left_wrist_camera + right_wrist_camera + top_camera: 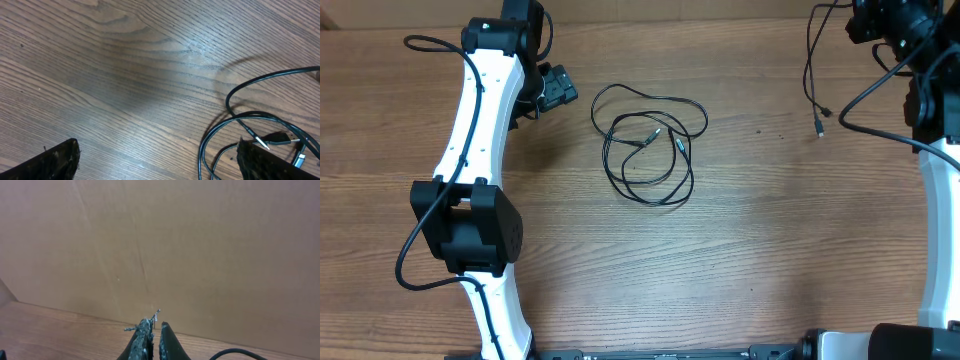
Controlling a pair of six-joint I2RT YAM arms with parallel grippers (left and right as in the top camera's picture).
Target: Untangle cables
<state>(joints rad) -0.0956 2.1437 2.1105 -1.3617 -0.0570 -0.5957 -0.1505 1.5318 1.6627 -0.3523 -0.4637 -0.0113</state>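
Note:
The cables (650, 146) lie in loose overlapping black loops mid-table, with two small plug ends (654, 133) inside the loops. In the left wrist view the same cables (260, 119) curve in at the right, a plug (281, 137) by the right finger (265, 164). My left gripper (552, 92) sits just left of the loops, open (157, 150), with only bare wood between its fingers. Another thin cord (813, 80) with plug ends (819, 130) trails at the far right. My right gripper (154, 326) is shut, holds a thin black cable, and faces a cardboard wall.
A brown cardboard wall (200, 245) closes off the back of the wooden table (770, 250). The white left arm (470, 150) runs down the left side, and the right arm (940, 180) down the right edge. A black wire (235, 353) curves beside the right fingers.

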